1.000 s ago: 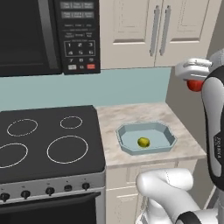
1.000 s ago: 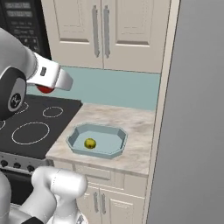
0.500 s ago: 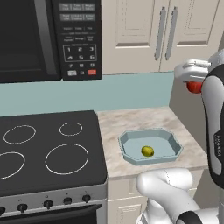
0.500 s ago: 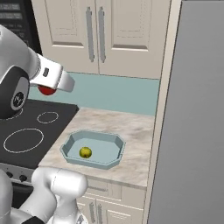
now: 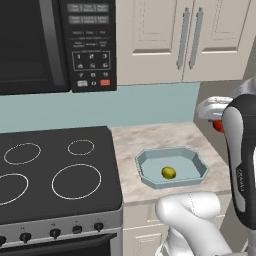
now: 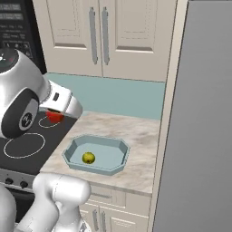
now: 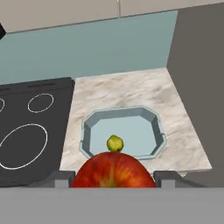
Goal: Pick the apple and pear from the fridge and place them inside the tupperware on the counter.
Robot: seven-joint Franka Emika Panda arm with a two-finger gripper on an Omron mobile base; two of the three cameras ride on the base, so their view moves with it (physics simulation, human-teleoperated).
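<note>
One of two fruits delivered: the pear [image 5: 168, 173] lies inside the tupperware [image 5: 150, 175], toward its near wall, loose and apart from the walls; item judged complete.

Second fruit in transit: the apple [image 7: 113, 169] sits clamped between the fingers of the gripper [image 7: 113, 175], jaws closed on its sides; in the right base view the apple [image 6: 55, 116] shows red under the hand, carried in the air on the near side of the tray, in line with it and not yet over it; in the left base view the apple [image 5: 218, 125] peeks out behind the forearm.

Remaining work (a judgement, not a sighting): bring the hand over the tupperware, lower it, release; the hand view already looks down on the tray [image 7: 89, 138] with the pear [image 7: 115, 142] just beyond the apple, so a drop aimed at the bare floor of the tray would avoid striking the pear.

Surroundings:
- counter [image 6: 140, 149]: beige marbled; tray near its front edge;
- fridge [image 6: 199, 136]: flat grey side wall bounding the counter at the right, close to the tray;
- stovetop [image 5: 50, 170]: black glass with white rings, abutting the counter on the other side;
- microwave [image 5: 55, 45]: dark, control panel lit, hung above the stovetop;
- upper cabinets [image 6: 99, 36]: cream, panelled, vertical bar handles;
- backsplash [image 5: 110, 107]: pale blue-green.

Obstructions: nothing stands between hand and tray; the fridge wall is the nearest hard surface and limits swing on that side; the upper cabinets sit well above the carry height.
</note>
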